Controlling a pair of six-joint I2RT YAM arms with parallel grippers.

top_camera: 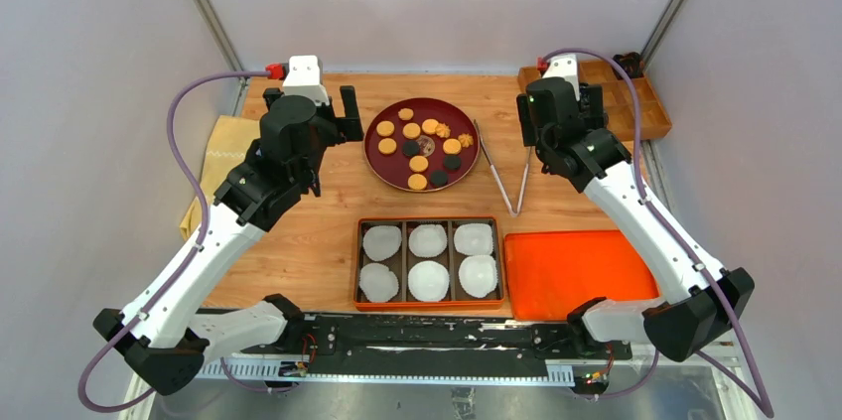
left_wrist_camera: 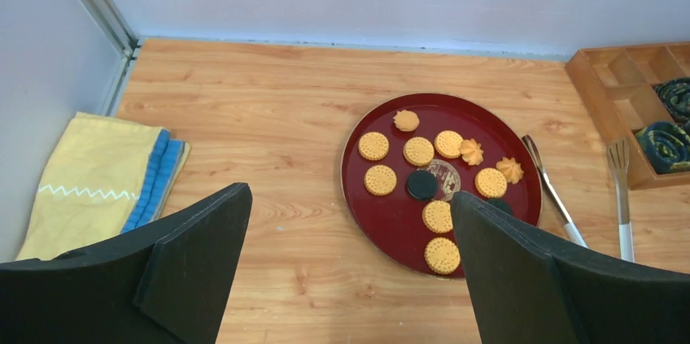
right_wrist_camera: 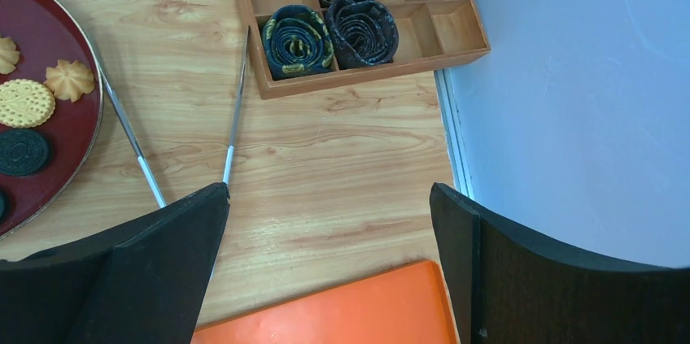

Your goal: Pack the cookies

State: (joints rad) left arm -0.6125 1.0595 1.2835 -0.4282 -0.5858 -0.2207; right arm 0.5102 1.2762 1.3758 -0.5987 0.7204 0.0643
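our left arm [top_camera: 213, 241] and right arm [top_camera: 645, 221] rise from their bases and angle forward and inward. our left gripper [left_wrist_camera: 348, 202] and right gripper [right_wrist_camera: 329, 189] tilt downward, jaws spread wide, both empty.

This looks like a robotics lab test booth: blank pale panels [top_camera: 437, 3] on metal corner posts [top_camera: 205, 8] box in a wooden tabletop [top_camera: 308, 231], with a left arm [top_camera: 189, 276] and right arm [top_camera: 645, 226] bolted to a wired rail [top_camera: 417, 341].
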